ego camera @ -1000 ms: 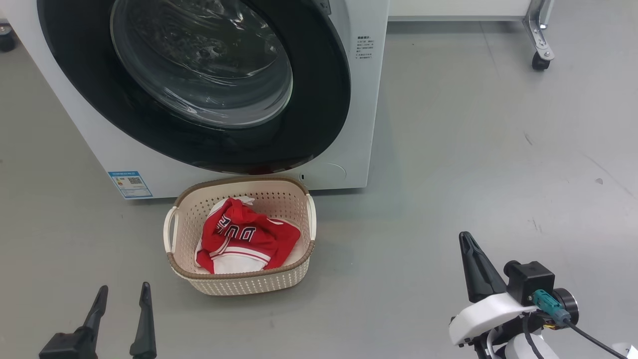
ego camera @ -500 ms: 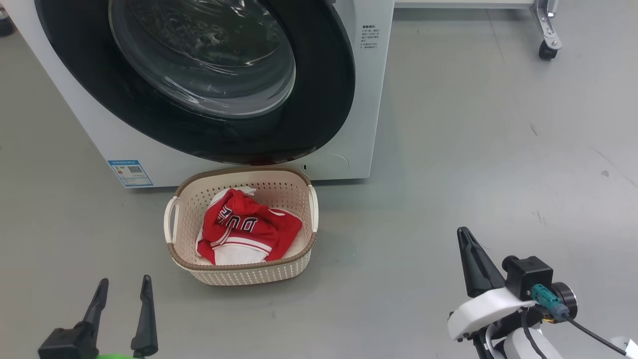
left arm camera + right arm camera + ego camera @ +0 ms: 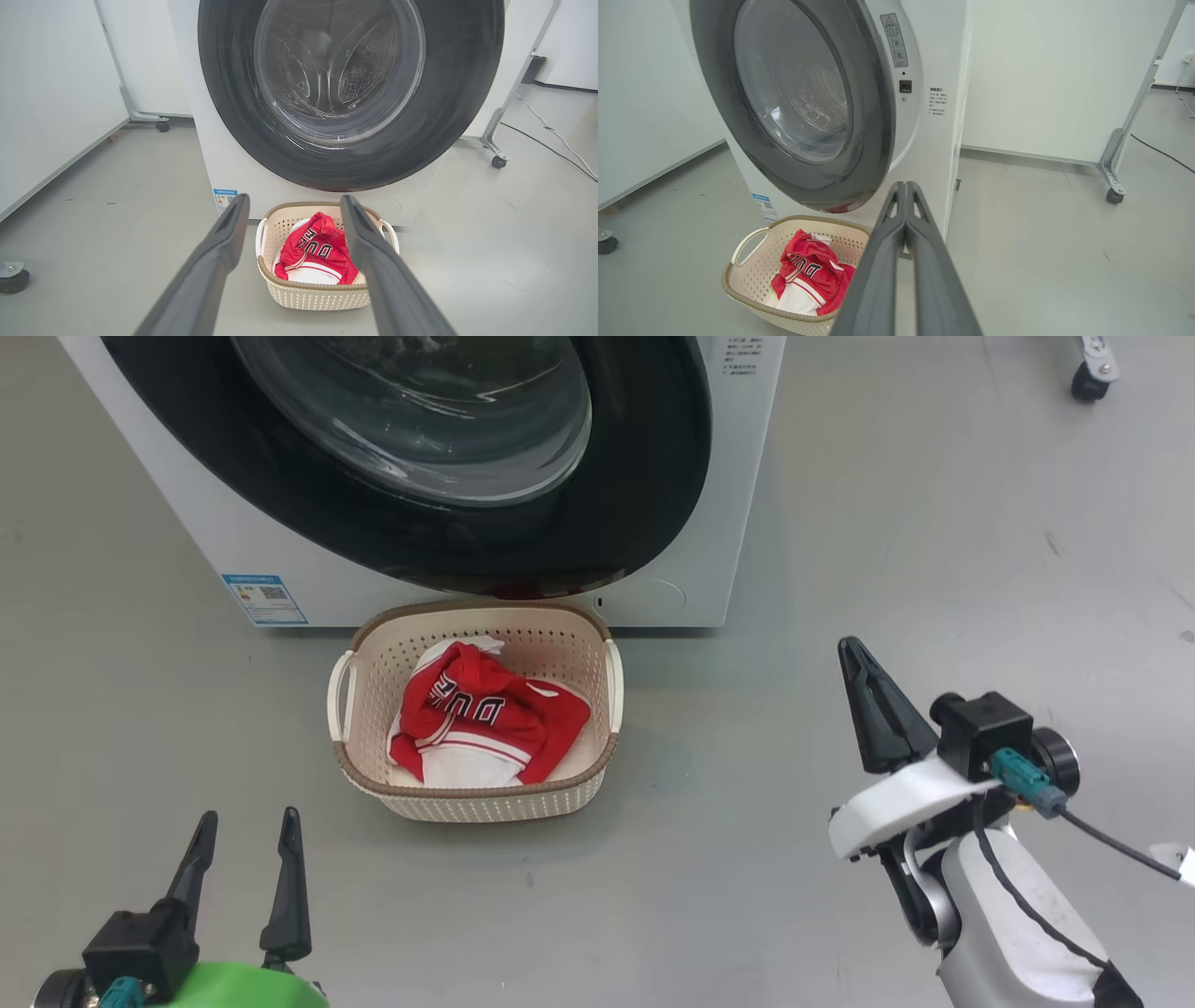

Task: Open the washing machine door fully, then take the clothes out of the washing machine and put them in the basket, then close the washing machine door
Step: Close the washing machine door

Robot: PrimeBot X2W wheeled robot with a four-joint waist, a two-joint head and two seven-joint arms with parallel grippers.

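Observation:
The washing machine (image 3: pixel 205 541) fills the top of the head view. Its black-rimmed glass door (image 3: pixel 653 476) lies swung against or almost against the front; in the right wrist view the door (image 3: pixel 873 116) leaves a latch socket (image 3: pixel 905 86) uncovered beside its edge. Before the machine stands the basket (image 3: pixel 476 791), holding the red jersey (image 3: pixel 485 719) with white trim. My left gripper (image 3: pixel 250 815) is open and empty, near and left of the basket. My right gripper (image 3: pixel 848 649) is shut on nothing, off to the basket's right. The left wrist view frames the jersey (image 3: pixel 317 247) between the open fingers.
A wheeled metal frame leg (image 3: pixel 1113 193) stands to the right of the machine, against a white wall panel. Another caster (image 3: pixel 11 277) sits on the floor at the far left. A cable (image 3: pixel 551 135) runs over the grey floor at the right.
The head camera has shifted, so machine and basket sit higher in the picture. My right gripper has risen more than the scene, still shut. The left gripper stays open.

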